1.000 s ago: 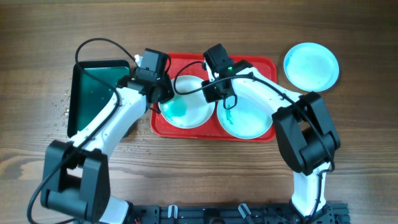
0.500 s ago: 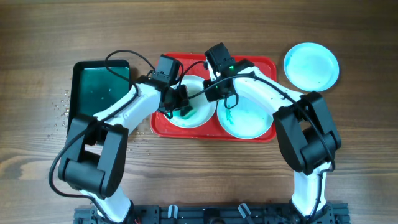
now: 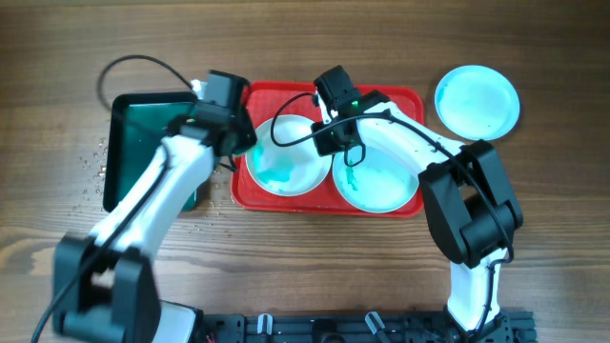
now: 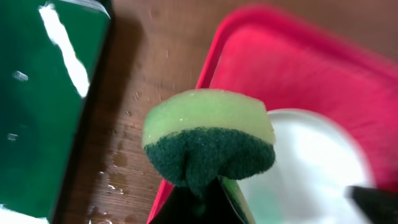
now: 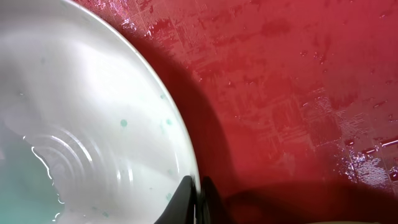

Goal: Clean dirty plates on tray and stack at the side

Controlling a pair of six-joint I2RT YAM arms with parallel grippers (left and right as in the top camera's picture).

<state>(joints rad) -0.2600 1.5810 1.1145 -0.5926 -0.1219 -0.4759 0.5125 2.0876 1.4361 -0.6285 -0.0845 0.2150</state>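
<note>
Sponge is sitting pinched in the left gripper, which is hovering over the left rim of the red tray — the white plate, smear showing, is lying just to its right, inside the tray. On that plate's opposite rim the right gripper is clamping down, jaws narrow. Left arm is lying nearer the smear — judging the wipe calls for moving rightward and down. Another white plate is waiting in the tray; a blue plate is lying on the table.
</note>
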